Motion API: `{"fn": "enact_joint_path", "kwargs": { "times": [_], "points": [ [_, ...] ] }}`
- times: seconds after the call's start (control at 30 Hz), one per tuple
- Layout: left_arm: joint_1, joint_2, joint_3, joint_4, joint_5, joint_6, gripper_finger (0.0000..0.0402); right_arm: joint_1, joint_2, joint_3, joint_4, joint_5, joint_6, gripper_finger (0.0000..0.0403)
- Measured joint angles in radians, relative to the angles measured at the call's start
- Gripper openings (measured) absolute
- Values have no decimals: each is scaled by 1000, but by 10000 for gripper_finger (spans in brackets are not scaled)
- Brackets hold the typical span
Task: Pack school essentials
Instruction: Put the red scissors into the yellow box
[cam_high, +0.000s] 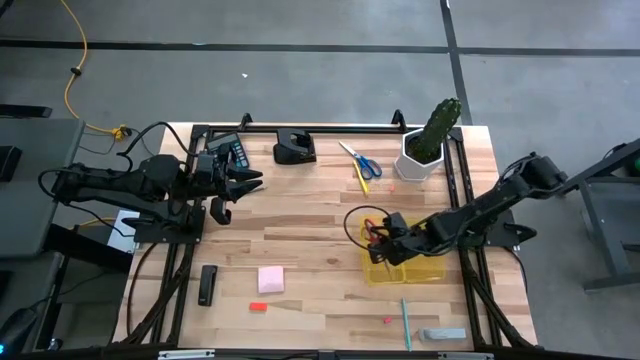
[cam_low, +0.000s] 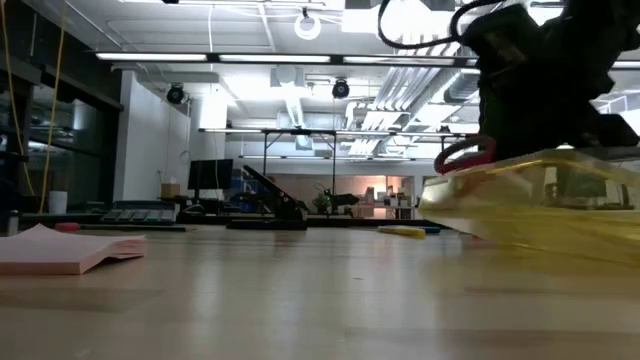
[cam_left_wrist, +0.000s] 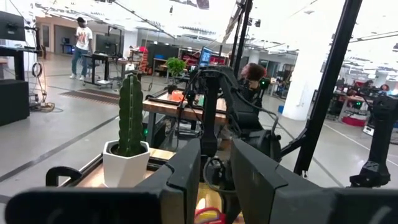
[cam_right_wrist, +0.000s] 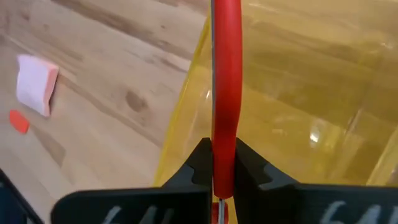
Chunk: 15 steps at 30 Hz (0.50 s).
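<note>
A butcher-block table (cam_high: 310, 235) stands on a grey workshop floor, with a large lit hall behind it in the low view.

At the table's left edge the left gripper (cam_high: 243, 180) hangs above the wood near the far-left corner, its fingers a little apart and holding nothing. A dark calculator (cam_high: 228, 152) lies just beyond it, and a black block (cam_high: 207, 284) lies nearer the front-left corner.

Toward the front edge, left of centre, sits the pink sticky pad (cam_high: 270, 279), with a small red bit (cam_high: 258, 307) just in front of it. Along the far edge lies a black stapler-like object (cam_high: 294, 149), then the blue-handled scissors (cam_high: 361, 160) with a yellow pen (cam_high: 363, 179) beside them.

Right of centre the right gripper (cam_right_wrist: 222, 180) is clamped on the red-handled scissors (cam_right_wrist: 226, 81), holding them over the left wall of the clear yellow tray (cam_high: 405, 268). The cactus in its white pot (cam_high: 428, 145) stands near the far-right corner. Near the front edge lie another tiny red bit (cam_high: 387, 320), a teal pen (cam_high: 406, 324) and a grey object (cam_high: 443, 334).
</note>
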Motion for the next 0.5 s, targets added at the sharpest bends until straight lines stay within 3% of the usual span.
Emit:
{"fn": "enact_joint_path", "kwargs": {
  "times": [0.33,0.5],
  "points": [
    [0,0,0,-1,0,0,78,-48,91,0,62,0,1,6],
    [0,0,0,-1,0,0,78,-59,106,0,67,-7,10,40]
  ]
}}
